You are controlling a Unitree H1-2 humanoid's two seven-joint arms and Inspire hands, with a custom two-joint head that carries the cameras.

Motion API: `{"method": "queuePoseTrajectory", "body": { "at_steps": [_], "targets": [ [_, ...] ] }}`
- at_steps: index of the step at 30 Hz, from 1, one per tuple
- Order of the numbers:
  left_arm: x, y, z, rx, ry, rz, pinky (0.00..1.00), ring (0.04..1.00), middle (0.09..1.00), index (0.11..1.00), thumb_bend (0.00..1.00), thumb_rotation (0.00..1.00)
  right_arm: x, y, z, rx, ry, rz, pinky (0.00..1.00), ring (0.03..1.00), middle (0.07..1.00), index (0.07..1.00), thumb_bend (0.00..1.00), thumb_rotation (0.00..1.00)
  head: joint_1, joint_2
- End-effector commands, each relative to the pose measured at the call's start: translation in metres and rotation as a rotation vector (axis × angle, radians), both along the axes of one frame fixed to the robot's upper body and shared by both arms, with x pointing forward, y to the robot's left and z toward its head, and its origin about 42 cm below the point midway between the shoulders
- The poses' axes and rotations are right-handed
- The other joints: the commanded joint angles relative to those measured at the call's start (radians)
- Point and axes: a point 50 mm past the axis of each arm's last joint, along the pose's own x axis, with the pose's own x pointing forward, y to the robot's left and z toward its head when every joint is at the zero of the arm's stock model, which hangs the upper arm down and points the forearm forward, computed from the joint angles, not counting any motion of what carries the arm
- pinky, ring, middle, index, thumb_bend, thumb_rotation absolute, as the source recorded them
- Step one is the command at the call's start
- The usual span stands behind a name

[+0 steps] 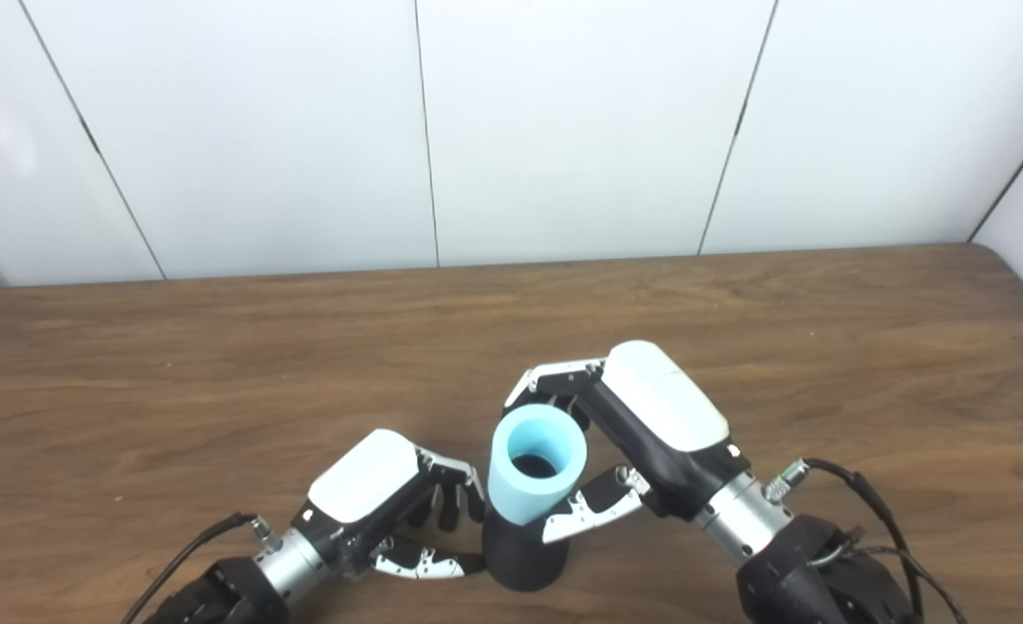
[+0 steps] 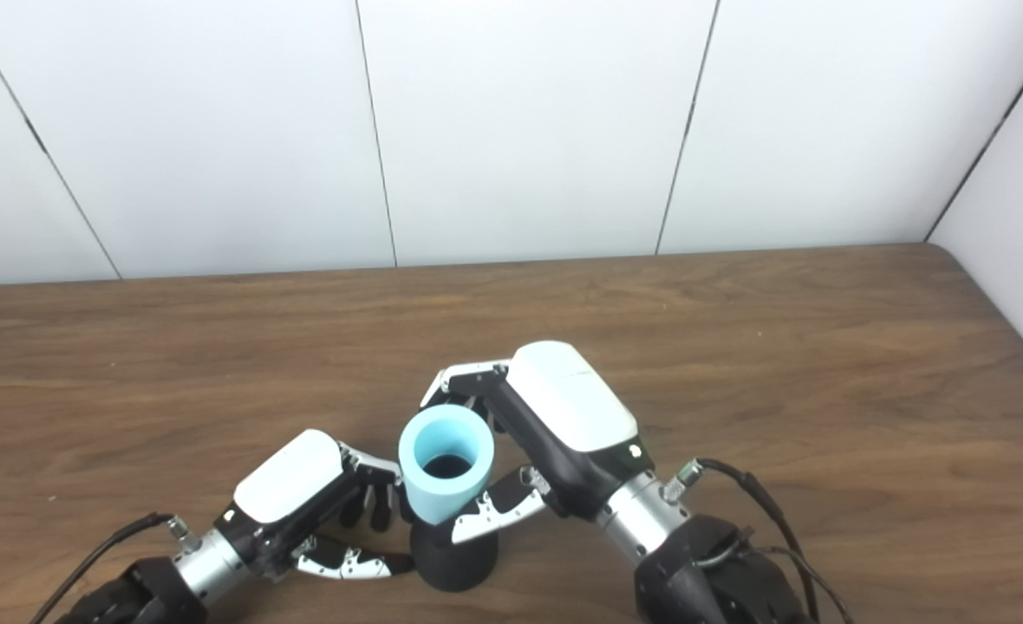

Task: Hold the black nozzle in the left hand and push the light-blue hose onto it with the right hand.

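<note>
The right hand [image 1: 650, 433] is wrapping its fingers around the upright light-blue foam hose [image 1: 536, 464], directly above the black cone-shaped plastic nozzle [image 1: 524, 555] which the left hand [image 1: 381, 503] is steadying between its half-curled fingers.

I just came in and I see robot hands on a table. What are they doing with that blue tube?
The robot is putting two parts together. Its left hand is curled around the black nozzle, which stands upright on the wooden table. Its right hand is wrapped around the light-blue hose, a short tube standing on top of the nozzle with its open end facing up. The hose's bottom already sits over the nozzle's top. How far down it has gone cannot be seen.
</note>
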Motion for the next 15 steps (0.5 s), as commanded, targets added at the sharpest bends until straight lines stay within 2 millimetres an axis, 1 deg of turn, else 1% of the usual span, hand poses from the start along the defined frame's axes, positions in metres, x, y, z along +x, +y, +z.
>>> {"method": "queuePoseTrajectory", "body": {
  "at_steps": [1, 5, 6, 7, 8, 11, 15],
  "targets": [
    [-0.0118, 0.0019, -0.0163, 0.082, 0.062, -0.02, 0.57, 0.52, 0.532, 0.488, 0.52, 0.06, -0.0016, 0.0003, 0.0126, 0.008, -0.063, 0.007, 0.36, 0.463, 0.528, 0.533, 1.0, 0.21, -0.001, 0.001],
    [-0.0116, 0.0022, -0.0166, 0.096, 0.068, -0.018, 0.57, 0.527, 0.547, 0.489, 0.52, 0.06, -0.001, 0.001, 0.0121, 0.004, -0.063, 0.004, 0.36, 0.469, 0.533, 0.535, 1.0, 0.23, 0.001, -0.001],
    [-0.0117, 0.0022, -0.0167, 0.1, 0.07, -0.017, 0.57, 0.53, 0.55, 0.52, 0.76, 0.08, -0.0009, 0.0012, 0.0119, 0.004, -0.062, 0.003, 0.36, 0.47, 0.534, 0.535, 1.0, 0.24, 0.001, -0.001],
    [-0.0117, 0.0022, -0.0169, 0.102, 0.074, -0.015, 0.57, 0.533, 0.554, 0.538, 0.88, 0.09, -0.0009, 0.0014, 0.0118, 0.003, -0.06, 0.002, 0.36, 0.47, 0.535, 0.536, 1.0, 0.24, 0.001, -0.001],
    [-0.0117, 0.0023, -0.0173, 0.1, 0.077, -0.013, 0.57, 0.547, 0.566, 0.56, 0.98, 0.11, -0.0008, 0.0016, 0.0117, 0.003, -0.059, 0.001, 0.36, 0.47, 0.536, 0.538, 1.0, 0.25, 0.001, -0.001],
    [-0.0116, 0.0025, -0.0179, 0.094, 0.088, -0.004, 0.57, 0.559, 0.577, 0.572, 1.0, 0.13, -0.0008, 0.0018, 0.011, 0.005, -0.059, 0.001, 0.36, 0.469, 0.536, 0.538, 1.0, 0.25, 0.001, 0.0],
    [-0.0115, 0.0026, -0.0179, 0.101, 0.09, 0.0, 0.58, 0.576, 0.595, 0.589, 1.0, 0.15, -0.0011, 0.0014, 0.0109, 0.002, -0.053, -0.001, 0.37, 0.475, 0.541, 0.543, 1.0, 0.25, 0.001, 0.0]
  ]
}}
